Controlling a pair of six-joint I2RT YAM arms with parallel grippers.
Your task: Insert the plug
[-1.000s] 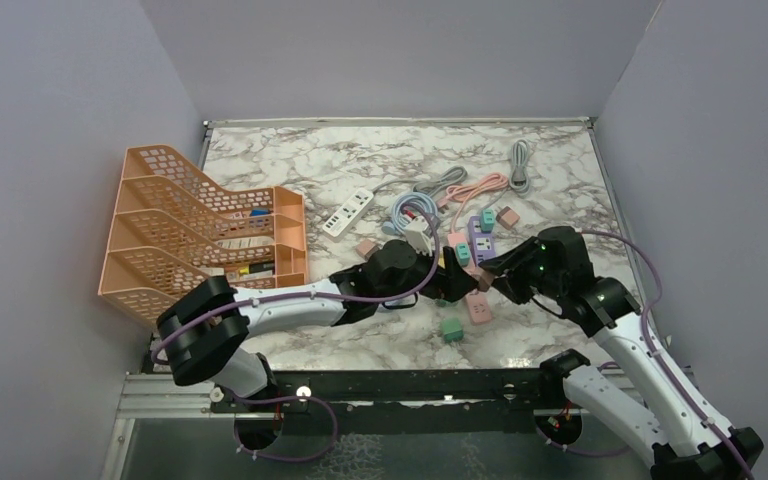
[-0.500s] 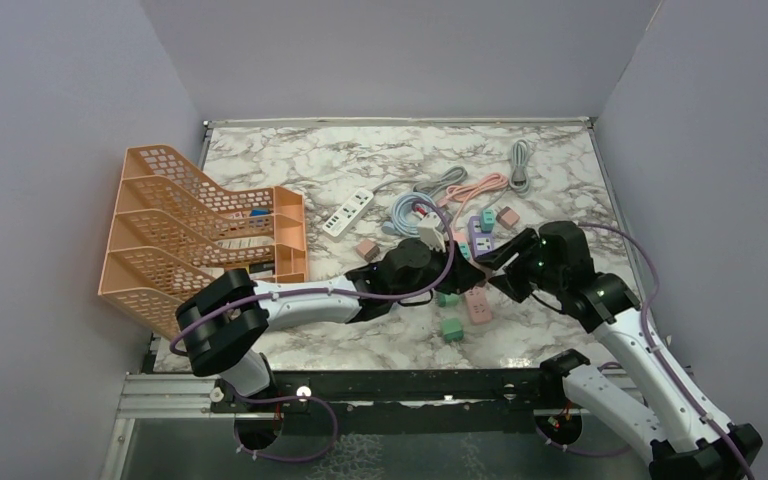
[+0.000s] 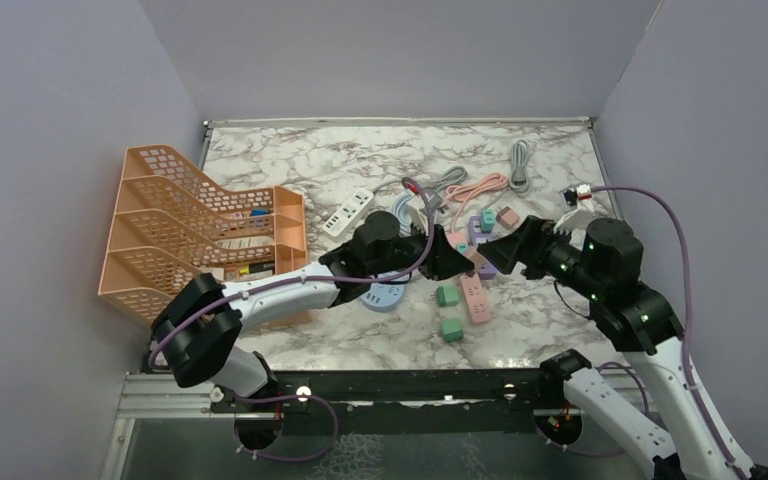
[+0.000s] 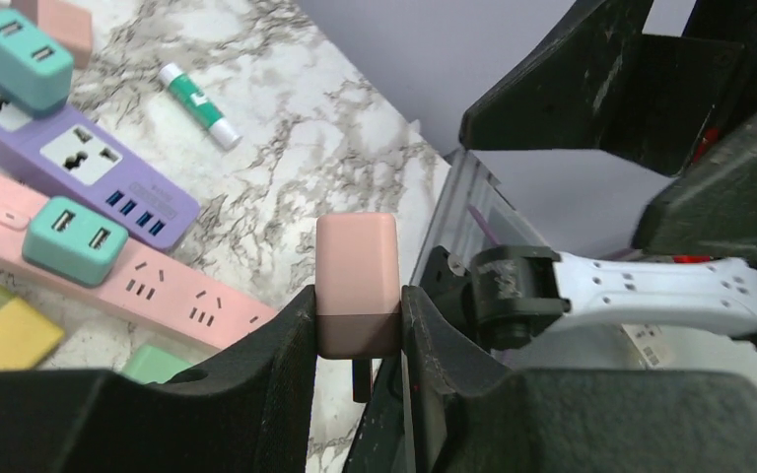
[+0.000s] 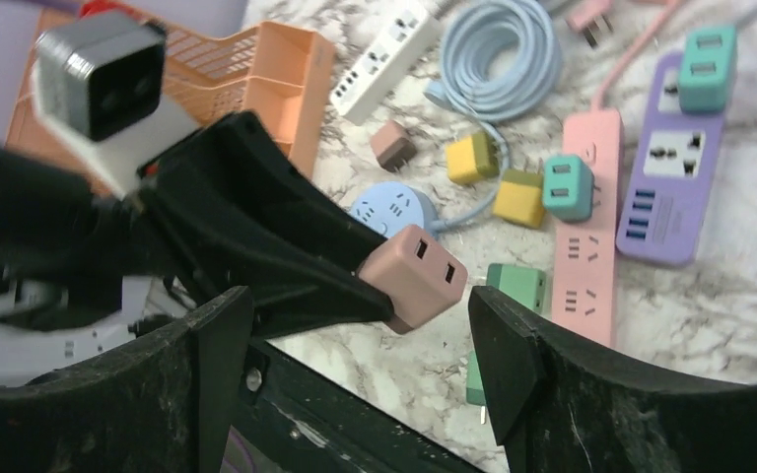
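A pink plug [image 4: 357, 286] with a darker base and a prong beneath sits clamped between the black fingers of my left gripper [image 4: 358, 317]. From the right wrist view the same plug [image 5: 414, 276] shows two slots on its end face and hangs above the marble table. My right gripper [image 5: 360, 325] stands wide open beside it without touching it. Seen from the top, my left gripper [image 3: 450, 256] and my right gripper [image 3: 505, 250] face each other above a pink power strip [image 3: 475, 297]. A purple power strip [image 5: 670, 187] lies next to the pink one.
An orange file rack [image 3: 200, 230] stands at the left. A white power strip [image 3: 348, 212], a round blue socket [image 3: 382, 293], coiled cables [image 3: 480, 185] and small green cubes [image 3: 451, 329] lie scattered around. A green glue stick [image 4: 197, 103] lies near the purple strip.
My left gripper has shut on the pink plug. My right gripper has opened, let go of the plug and drawn back upward.
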